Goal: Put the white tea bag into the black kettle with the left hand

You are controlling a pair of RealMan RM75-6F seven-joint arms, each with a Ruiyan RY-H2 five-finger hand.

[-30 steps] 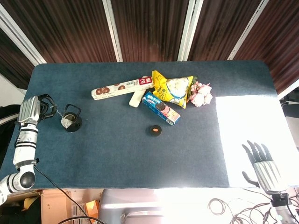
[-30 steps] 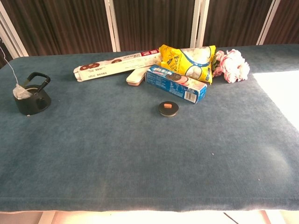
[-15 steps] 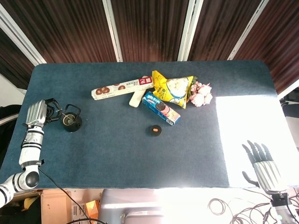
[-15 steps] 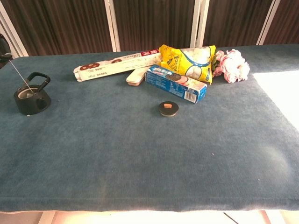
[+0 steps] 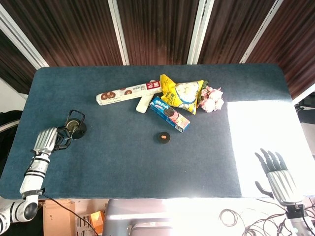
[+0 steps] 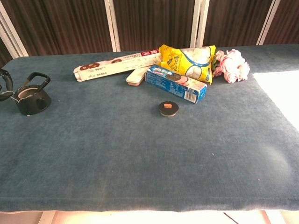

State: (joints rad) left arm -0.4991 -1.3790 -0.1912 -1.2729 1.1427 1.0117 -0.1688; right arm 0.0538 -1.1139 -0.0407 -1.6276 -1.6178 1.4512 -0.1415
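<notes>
The black kettle stands upright near the table's left edge. The white tea bag is down inside it and hidden; only its thin white string shows, draped over the kettle's rim toward my left hand. My left hand sits low, just left of and in front of the kettle. Its fingers are curled and seem to pinch the string's end. My right hand hovers over the table's front right edge, fingers spread and holding nothing.
At the back middle lie a long biscuit box, a yellow snack bag, a blue cookie pack, a white remote and pink flowers. A small black lid with an orange top sits mid-table.
The tea bag went from hanging at the kettle's mouth to inside it. My left hand dropped from above and behind the kettle to low beside it, and the string went slack.
</notes>
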